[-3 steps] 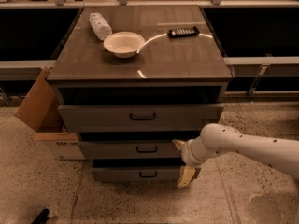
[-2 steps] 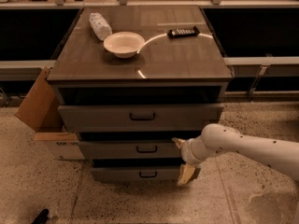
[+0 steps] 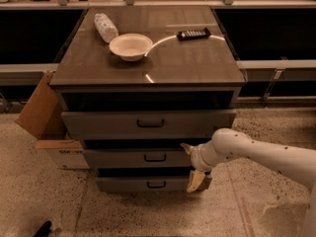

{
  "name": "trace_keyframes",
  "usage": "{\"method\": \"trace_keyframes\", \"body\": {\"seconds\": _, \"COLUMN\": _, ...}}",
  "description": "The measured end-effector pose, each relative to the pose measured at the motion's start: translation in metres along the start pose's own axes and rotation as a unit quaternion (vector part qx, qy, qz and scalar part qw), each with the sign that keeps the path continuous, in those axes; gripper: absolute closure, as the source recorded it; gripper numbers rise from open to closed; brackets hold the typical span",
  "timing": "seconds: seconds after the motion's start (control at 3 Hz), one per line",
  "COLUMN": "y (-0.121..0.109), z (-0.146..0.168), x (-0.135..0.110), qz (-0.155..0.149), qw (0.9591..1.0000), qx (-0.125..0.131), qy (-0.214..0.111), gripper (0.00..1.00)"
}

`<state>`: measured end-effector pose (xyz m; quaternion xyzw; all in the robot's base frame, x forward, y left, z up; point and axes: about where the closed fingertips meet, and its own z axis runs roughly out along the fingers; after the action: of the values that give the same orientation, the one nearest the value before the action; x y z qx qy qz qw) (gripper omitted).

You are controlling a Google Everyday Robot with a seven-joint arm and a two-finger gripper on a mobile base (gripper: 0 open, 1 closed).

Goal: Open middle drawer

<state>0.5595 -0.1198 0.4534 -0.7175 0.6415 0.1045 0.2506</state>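
The grey metal cabinet (image 3: 148, 73) has three drawers. The middle drawer (image 3: 128, 158) is a low wide front with a small black bar handle (image 3: 155, 158); it stands out a little less than the top drawer (image 3: 108, 124) above it. My gripper (image 3: 191, 165) comes in from the right on a white arm (image 3: 256, 154). It sits at the middle drawer's right end, to the right of the handle. One pale finger (image 3: 186, 147) points up at the drawer's top edge and the other (image 3: 195, 181) hangs down over the bottom drawer (image 3: 123, 183). The fingers are spread apart and hold nothing.
On the cabinet top lie a plastic bottle (image 3: 105, 27), a white bowl (image 3: 131, 46) and a black remote (image 3: 194, 33). An open cardboard box (image 3: 44, 117) stands at the cabinet's left. A dark object (image 3: 42, 228) lies on the speckled floor at lower left.
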Motion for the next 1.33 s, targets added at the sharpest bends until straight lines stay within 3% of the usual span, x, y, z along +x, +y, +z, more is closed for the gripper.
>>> {"method": "trace_keyframes", "body": {"seconds": 0.67, "y": -0.015, "z": 0.029, "x": 0.008, "qz": -0.002, "qw": 0.9996, "qx": -0.026, "qy": 0.006, "gripper": 0.03}}
{"method": "trace_keyframes", "body": {"seconds": 1.0, "y": -0.016, "z": 0.037, "x": 0.011, "qz": 0.000, "qw": 0.9994, "qx": -0.033, "qy": 0.008, "gripper": 0.25}}
{"method": "trace_keyframes", "body": {"seconds": 1.33, "y": -0.007, "z": 0.021, "x": 0.009, "qz": 0.007, "qw": 0.9999, "qx": -0.006, "qy": 0.009, "gripper": 0.48}}
